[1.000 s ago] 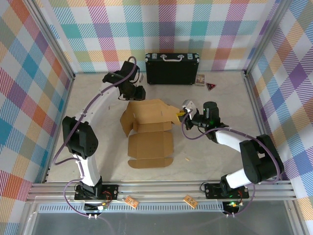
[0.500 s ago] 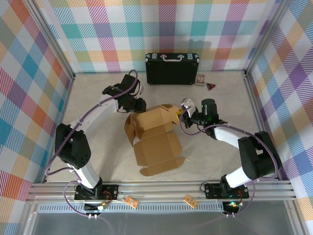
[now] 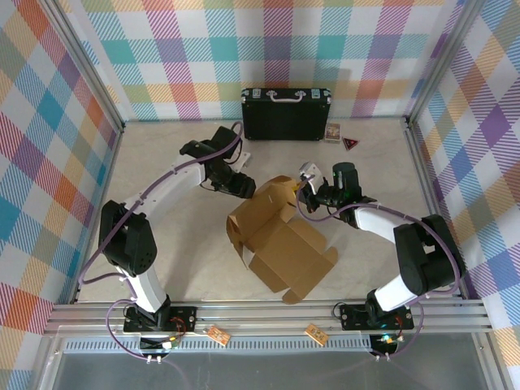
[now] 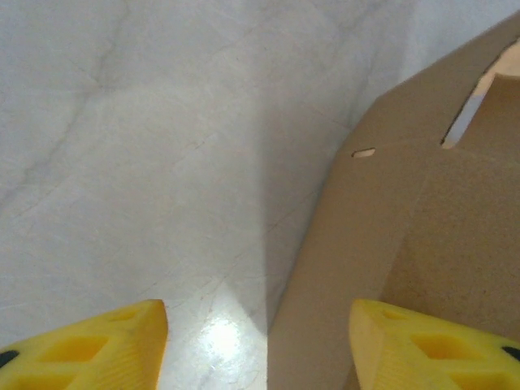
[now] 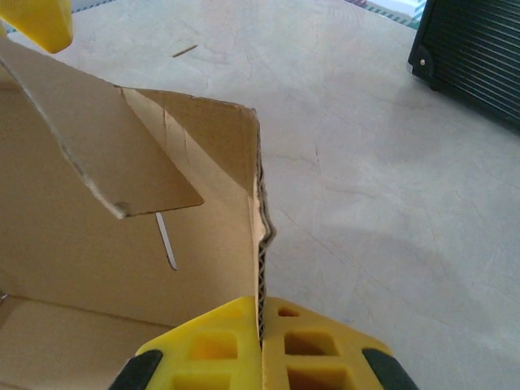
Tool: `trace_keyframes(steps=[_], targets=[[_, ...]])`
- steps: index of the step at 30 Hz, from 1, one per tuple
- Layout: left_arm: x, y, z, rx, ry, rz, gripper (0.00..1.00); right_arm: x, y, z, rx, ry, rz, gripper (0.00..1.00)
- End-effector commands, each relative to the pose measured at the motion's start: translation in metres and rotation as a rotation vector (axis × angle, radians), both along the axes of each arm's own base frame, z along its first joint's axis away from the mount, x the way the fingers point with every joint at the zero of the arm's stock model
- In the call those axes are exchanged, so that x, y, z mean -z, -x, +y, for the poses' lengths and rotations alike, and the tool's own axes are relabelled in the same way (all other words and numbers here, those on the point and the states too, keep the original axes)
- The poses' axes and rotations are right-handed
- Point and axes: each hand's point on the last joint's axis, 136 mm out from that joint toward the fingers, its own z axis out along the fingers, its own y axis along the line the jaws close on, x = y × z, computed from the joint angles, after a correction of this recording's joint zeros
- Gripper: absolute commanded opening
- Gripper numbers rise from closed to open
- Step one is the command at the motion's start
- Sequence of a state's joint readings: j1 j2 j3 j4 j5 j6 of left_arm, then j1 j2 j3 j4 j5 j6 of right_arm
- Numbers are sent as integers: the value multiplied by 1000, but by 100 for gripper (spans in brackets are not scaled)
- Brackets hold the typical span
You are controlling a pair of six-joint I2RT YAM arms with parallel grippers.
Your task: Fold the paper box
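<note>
Lies mid-bench (image 3: 154,252), well short of the black hard case (image 3: 286,114): the paper box (image 3: 280,244), far walls partly raised, near panel and flaps lying flat. Has swung anticlockwise within the last second, near end now pointing toward the right arm's base, whole sheet slid a little nearer. Stays pinched at the top edge of an upright wall by the right pincer (image 5: 262,317), pads pressed together on the corrugated edge. Has opened on the other side: left pincer (image 4: 256,325) now spread apart, empty, hanging just beside the far-left wall, one finger over cardboard, the other over bare bench. Points, by judgement, to a regrip: walls not yet locked, flaps not tucked, most of the folding left to do.
</note>
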State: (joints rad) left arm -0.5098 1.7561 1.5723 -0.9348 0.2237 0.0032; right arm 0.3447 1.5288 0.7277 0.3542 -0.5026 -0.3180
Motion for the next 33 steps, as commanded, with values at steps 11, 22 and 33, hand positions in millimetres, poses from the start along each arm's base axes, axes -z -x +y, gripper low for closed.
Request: trace_keyframes(steps=[11, 22, 33], targets=[[-1, 41, -38, 143, 194, 227, 67, -18, 1, 12, -71, -41, -73, 2], [-23, 7, -29, -94, 316, 210, 67, -19, 2, 11, -64, -43, -89, 1], [-22, 16, -22, -223, 422, 236, 67, -19, 3, 9, -63, -40, -96, 1]])
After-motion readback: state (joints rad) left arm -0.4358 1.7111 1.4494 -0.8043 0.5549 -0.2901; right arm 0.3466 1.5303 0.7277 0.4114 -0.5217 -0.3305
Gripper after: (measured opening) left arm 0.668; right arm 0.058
